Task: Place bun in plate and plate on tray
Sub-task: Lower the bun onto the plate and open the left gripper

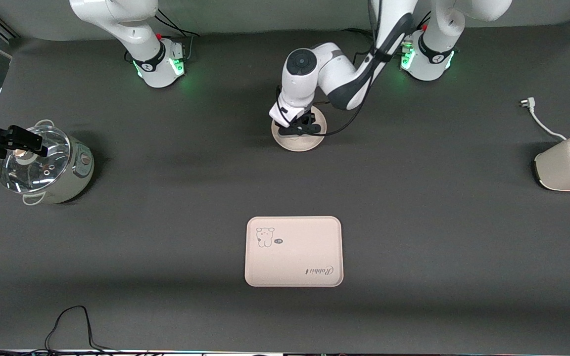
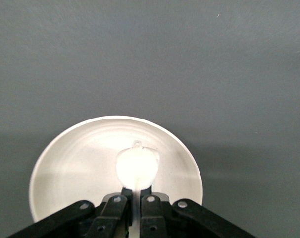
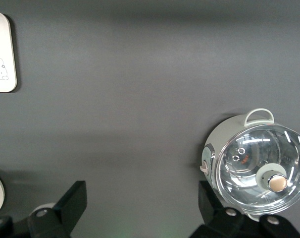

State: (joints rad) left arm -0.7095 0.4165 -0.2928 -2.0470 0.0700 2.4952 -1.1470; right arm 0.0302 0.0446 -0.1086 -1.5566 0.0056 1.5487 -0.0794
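Upper-middle of the frame, the left gripper (image 2: 132, 196) pinches the bun (image 2: 136, 166) over the plate (image 2: 56, 163); looks soft and squishy, so grip the sides gently. The right gripper (image 3: 140, 208) sits wide open.

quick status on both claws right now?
Left claw: shut on the bun, over the plate.
Right claw: open, holding nothing, up by the lidded pot.

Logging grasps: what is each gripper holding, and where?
Left gripper pinches the bun at its edge over the plate; right gripper holds nothing.
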